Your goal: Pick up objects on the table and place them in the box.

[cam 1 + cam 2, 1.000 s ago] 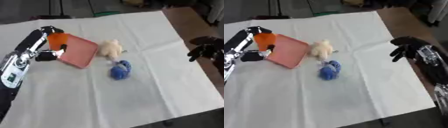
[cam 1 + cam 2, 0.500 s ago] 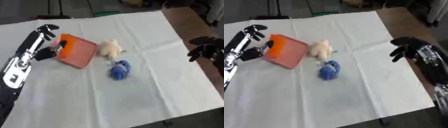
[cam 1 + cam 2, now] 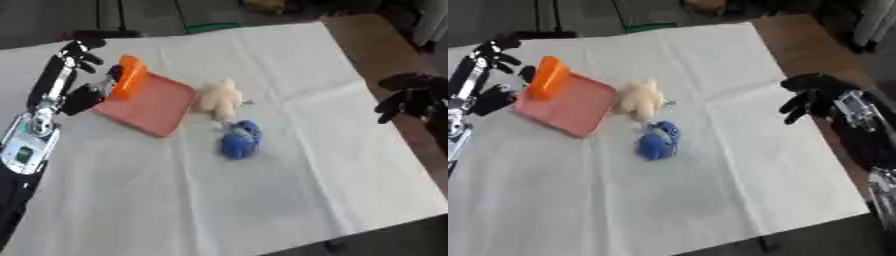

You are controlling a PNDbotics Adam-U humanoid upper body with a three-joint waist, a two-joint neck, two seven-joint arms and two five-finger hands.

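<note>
A pink, shallow box (image 3: 150, 106) lies on the white cloth at the left. An orange thing (image 3: 129, 76) leans on the box's far-left edge. My left hand (image 3: 77, 54) is just left of it with its fingers spread and straight, holding nothing; its thumb (image 3: 86, 95) sits by the box's left side. A cream plush toy (image 3: 219, 97) lies right of the box, and a blue plush toy (image 3: 239, 140) lies just in front of it. My right hand (image 3: 814, 95) hangs open at the table's right edge, far from the toys.
The white cloth (image 3: 262, 200) covers most of the table; bare brown tabletop (image 3: 376, 45) shows along the right side. Dark floor and stands lie beyond the far edge.
My left hand has stayed close to the orange thing with its fingers spread. The orange thing now rests at the box's edge. The right hand has stayed still.
</note>
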